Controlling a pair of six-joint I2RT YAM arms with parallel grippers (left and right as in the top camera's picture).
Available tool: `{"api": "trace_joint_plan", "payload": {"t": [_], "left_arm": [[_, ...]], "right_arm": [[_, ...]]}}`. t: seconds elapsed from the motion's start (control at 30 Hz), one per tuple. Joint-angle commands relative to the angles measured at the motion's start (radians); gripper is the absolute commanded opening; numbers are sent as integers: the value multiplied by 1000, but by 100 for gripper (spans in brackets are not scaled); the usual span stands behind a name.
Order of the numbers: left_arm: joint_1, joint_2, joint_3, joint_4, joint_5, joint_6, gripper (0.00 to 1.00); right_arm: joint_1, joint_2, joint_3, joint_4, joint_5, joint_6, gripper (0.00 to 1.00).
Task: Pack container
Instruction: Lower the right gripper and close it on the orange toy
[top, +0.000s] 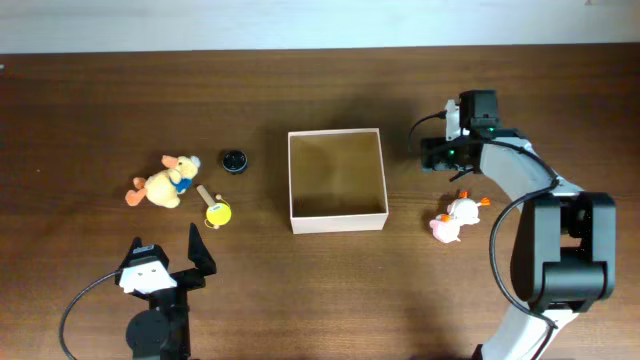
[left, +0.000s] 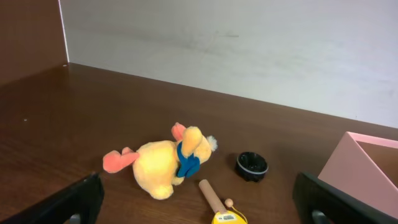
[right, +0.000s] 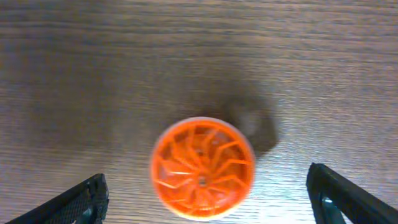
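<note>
Brown tabletop bears the container, likely light and flimsy, best gripped by a wall; left pincer, right pincer gape open

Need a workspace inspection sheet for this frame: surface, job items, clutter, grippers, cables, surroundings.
Surface: dark brown wooden table, no spills seen.
Job's things: square shallow white-walled cardboard container, centre, nothing inside.
Clutter: to its left, a yellow plush duck with blue scarf, a small black round cap and a yellow toy on a wooden stick. To its right, a white-and-pink plush chick and an orange slatted plastic disc.
Grippers: left gripper open, holding nothing. Right gripper open above the disc, not touching it.
Cables: black cable loops by the left arm and right arm.
Surroundings: pale wall; nothing else seen.
</note>
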Motion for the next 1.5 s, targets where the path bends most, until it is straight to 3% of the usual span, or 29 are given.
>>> {"api": "trace_joint_plan", "payload": {"t": [0.0,0.13,0.7,1.1,1.47], "left_arm": [[7,-6,-1,-6,10,16,99],[7,-6,-2,-6,10,16,99],[7,-6,-1,-6,10,16,99],[7,-6,-2,-6,10,16,99],[7,-6,-1,-6,10,16,99]], "right_arm": [[-26,19,15,3,15,-6,90],[-38,26,15,3,14,-6,83],[-35,77,15,13,-87,4,86],[-36,90,15,15,-87,14,61],[-36,90,19,51,-87,14,55]]}}
